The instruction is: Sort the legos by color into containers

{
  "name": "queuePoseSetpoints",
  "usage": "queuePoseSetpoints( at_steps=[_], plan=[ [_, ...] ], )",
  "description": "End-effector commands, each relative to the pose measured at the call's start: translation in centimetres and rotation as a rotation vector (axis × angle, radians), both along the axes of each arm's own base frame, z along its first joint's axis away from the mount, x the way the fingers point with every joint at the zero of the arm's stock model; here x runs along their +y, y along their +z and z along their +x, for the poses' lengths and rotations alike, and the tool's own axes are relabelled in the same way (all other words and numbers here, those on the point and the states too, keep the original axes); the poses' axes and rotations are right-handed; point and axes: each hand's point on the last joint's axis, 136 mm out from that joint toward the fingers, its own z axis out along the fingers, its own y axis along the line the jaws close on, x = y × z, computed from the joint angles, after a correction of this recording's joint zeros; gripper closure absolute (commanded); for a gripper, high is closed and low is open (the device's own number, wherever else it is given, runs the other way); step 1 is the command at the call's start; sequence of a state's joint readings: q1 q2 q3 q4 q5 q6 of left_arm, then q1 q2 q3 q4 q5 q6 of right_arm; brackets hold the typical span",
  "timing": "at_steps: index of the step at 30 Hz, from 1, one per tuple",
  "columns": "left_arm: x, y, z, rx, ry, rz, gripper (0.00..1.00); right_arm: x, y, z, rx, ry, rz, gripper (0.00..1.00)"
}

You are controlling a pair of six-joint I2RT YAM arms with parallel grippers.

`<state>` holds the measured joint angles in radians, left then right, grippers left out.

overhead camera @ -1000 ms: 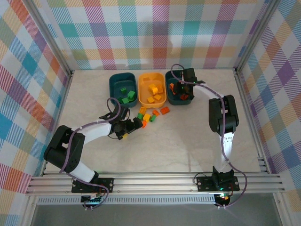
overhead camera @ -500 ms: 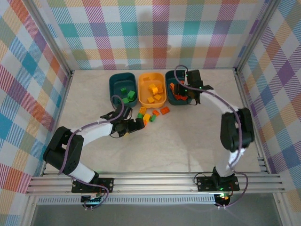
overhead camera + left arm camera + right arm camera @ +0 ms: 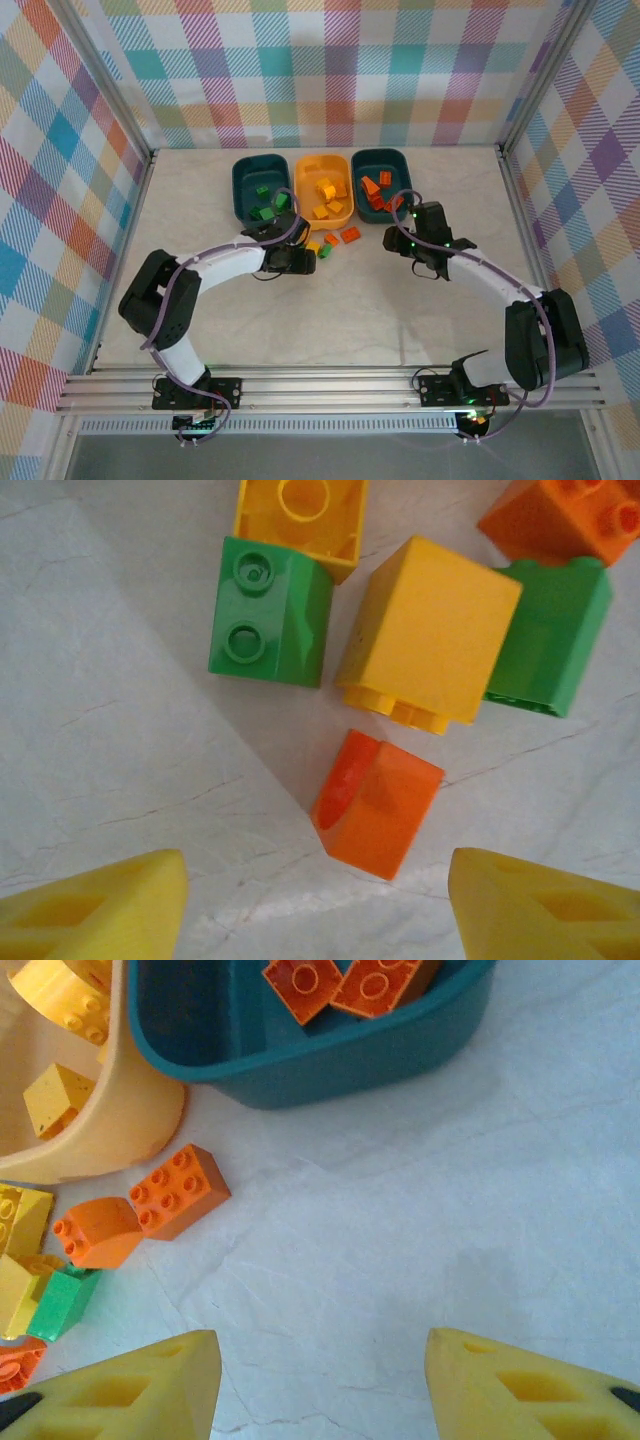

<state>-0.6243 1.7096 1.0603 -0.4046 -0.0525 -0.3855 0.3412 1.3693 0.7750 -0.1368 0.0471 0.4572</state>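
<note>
Marbled cream tabletop (image 3: 350,310), pastel plaid walls (image 3: 330,70), left fingers (image 3: 90,910) apart, right fingers (image 3: 150,1380) apart, both empty.

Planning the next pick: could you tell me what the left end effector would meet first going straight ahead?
Likely the small orange-red plastic brick lying just ahead; depth is unclear.

L teal tub (image 3: 245,175): green legos (image 3: 265,210); yellow tub (image 3: 310,165): yellow legos (image 3: 325,190); R teal tub (image 3: 385,162): orange legos (image 3: 372,188); loose legos (image 3: 349,235) nearby.

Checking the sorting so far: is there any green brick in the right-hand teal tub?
No, the right teal tub holds only orange-red bricks in the top view.
</note>
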Motion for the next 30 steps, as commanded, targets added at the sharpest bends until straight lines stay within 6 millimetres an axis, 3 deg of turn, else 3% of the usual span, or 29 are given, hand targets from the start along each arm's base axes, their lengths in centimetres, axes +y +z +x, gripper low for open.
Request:
queuePoseSetpoints(
  at_steps=[1, 8, 15, 26, 30],
  plan=[
    [0.0, -0.5, -0.2, 0.011, -0.067, 0.085, 0.36, 0.0, -0.1, 0.0, -0.026, -0.03, 0.046, 0.44],
    [-2.2, -1.8, 0.4, -0.009, -0.116, 0.06, 0.48, -0.3, -1.7, 0.4, 0.0, -0.05, 0.023, 0.43],
    [-2.7, -2.7, 1.3, -0.027, -0.123, 0.074, 0.57, 0.0, -2.1, 0.4, 0.009, -0.042, 0.028, 0.43],
    [-3.5, -2.5, 1.1, -0.037, -0.148, 0.082, 0.76, 0.3, -2.8, 0.7, 0.029, -0.032, 0.031, 0.44],
    [-4.1, -1.1, 0.1, -0.039, -0.166, 0.078, 0.81, 0.3, -2.8, 0.7, 0.028, -0.034, 0.033, 0.44]
  ],
)
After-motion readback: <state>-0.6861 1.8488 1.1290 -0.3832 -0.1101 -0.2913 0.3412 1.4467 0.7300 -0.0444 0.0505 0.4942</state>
